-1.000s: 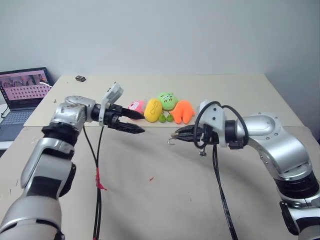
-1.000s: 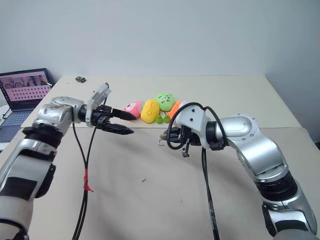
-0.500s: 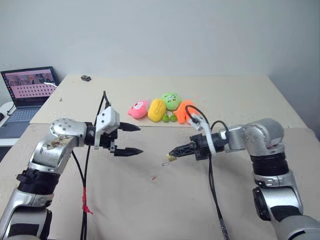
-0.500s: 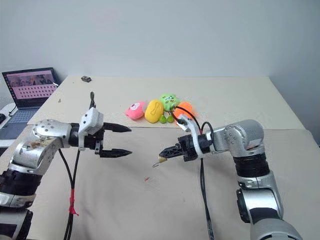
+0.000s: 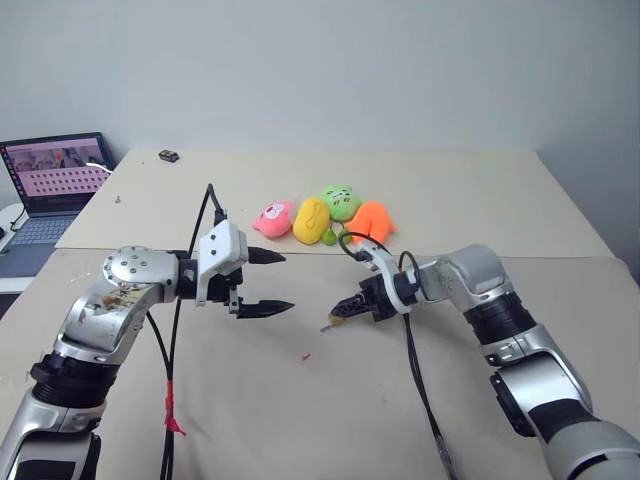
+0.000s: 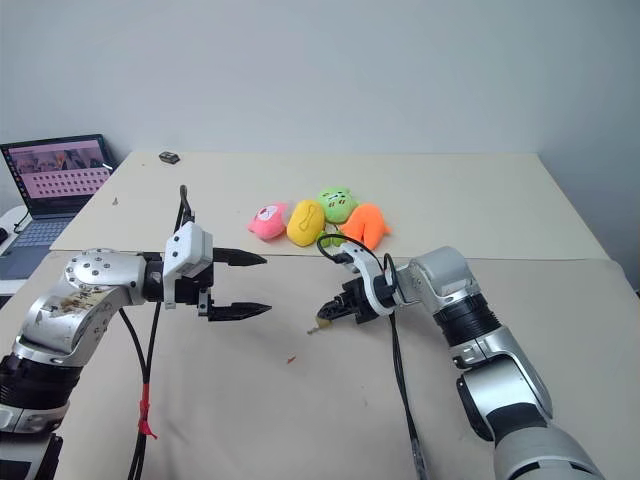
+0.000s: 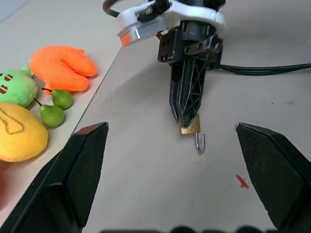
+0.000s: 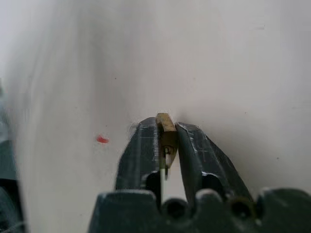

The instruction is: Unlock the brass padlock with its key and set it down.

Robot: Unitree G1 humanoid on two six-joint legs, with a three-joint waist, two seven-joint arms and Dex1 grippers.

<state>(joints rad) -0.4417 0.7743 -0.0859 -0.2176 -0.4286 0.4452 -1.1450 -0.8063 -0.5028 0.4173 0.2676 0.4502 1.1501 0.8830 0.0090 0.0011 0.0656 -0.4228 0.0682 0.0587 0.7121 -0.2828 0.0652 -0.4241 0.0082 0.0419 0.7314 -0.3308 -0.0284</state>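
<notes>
The brass padlock [image 7: 190,127] sits pinched at the very tip of my right gripper [image 5: 345,312], just above the beige table [image 5: 300,420]. Its silvery shackle [image 7: 199,144] hangs swung out like a hook. In the right wrist view the black fingers [image 8: 143,145] press on both sides of the padlock [image 8: 166,130]; a pale sliver lies behind it, and I cannot tell whether that is the key. My left gripper [image 5: 287,282] hovers a hand's width to the left of the padlock, open and empty, pointing at it.
Pink [image 5: 272,217], yellow [image 5: 310,220], green [image 5: 340,202] and orange [image 5: 370,222] plush toys with small green balls [image 5: 328,237] lie just behind the grippers. A laptop [image 5: 55,175] stands far left, a small dark object [image 5: 168,156] at the back. Cables hang from both wrists.
My right gripper has sunk toward the table with the padlock still at its tip. My left gripper has drawn back a little and rolled, staying open. The camera view also shifted.
</notes>
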